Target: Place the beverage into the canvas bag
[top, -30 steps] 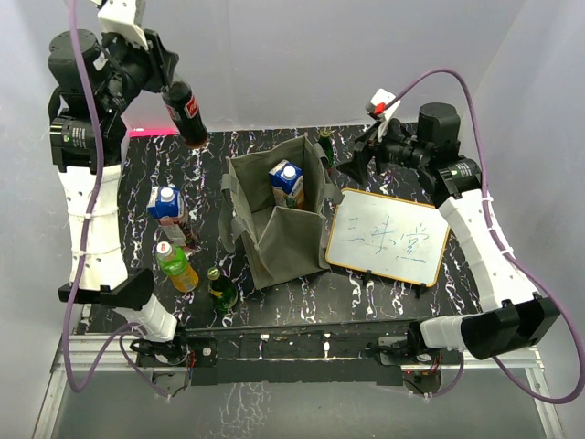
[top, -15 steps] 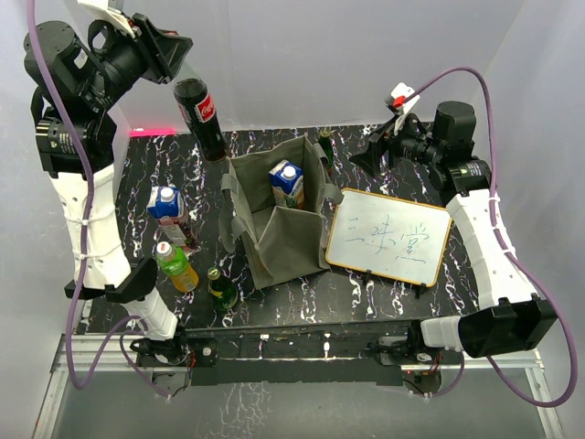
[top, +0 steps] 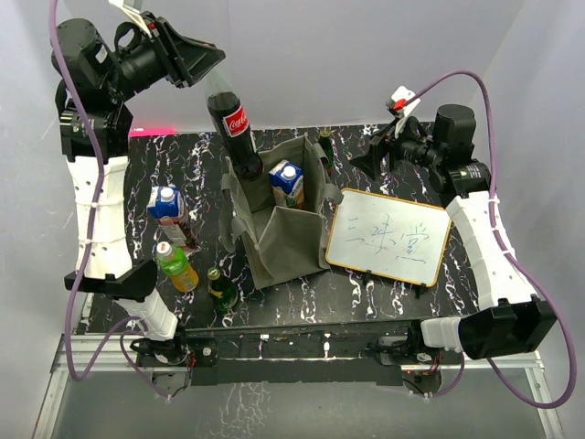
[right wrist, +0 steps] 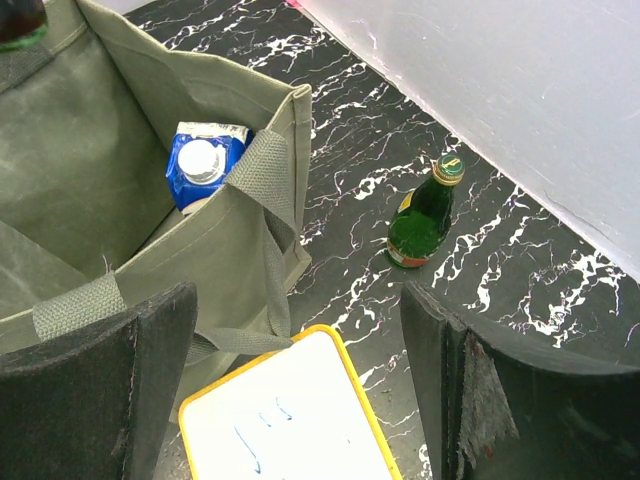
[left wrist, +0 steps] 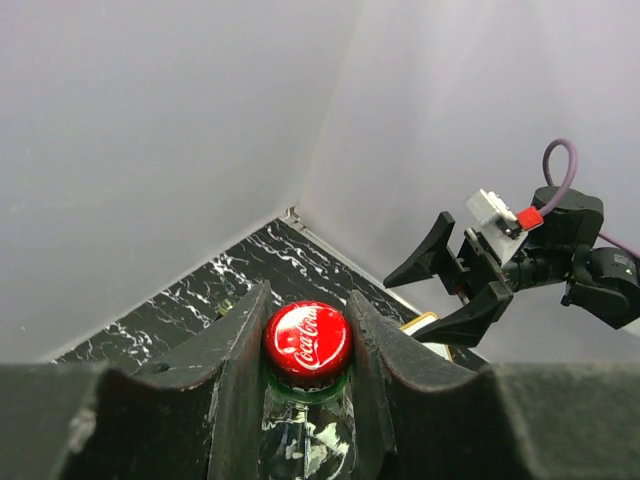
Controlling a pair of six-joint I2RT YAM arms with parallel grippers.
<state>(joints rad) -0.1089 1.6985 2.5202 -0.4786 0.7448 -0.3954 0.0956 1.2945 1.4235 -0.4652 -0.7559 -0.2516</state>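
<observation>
One cola bottle [top: 236,128] is being gripped at the neck by the left gripper [left wrist: 307,338] over the 11 o'clock corner of the bag [top: 265,240], its cap being hidden from above. The right gripper [top: 367,157] is being held open at the bag's 2 o'clock. Two cartons are being shown: one carton [top: 287,183] inside the bag, a second carton [top: 165,201] at 9 o'clock.

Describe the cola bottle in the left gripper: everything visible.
The cola bottle looks like clear plastic filled with dark drink, with a red label in white script and a red cap bearing the same script. The left gripper is shut on its neck at the cap. It hangs cap up, slightly tilted, with its base at the rear left corner of the open canvas bag. Whether the base touches the cloth cannot be told.
</observation>
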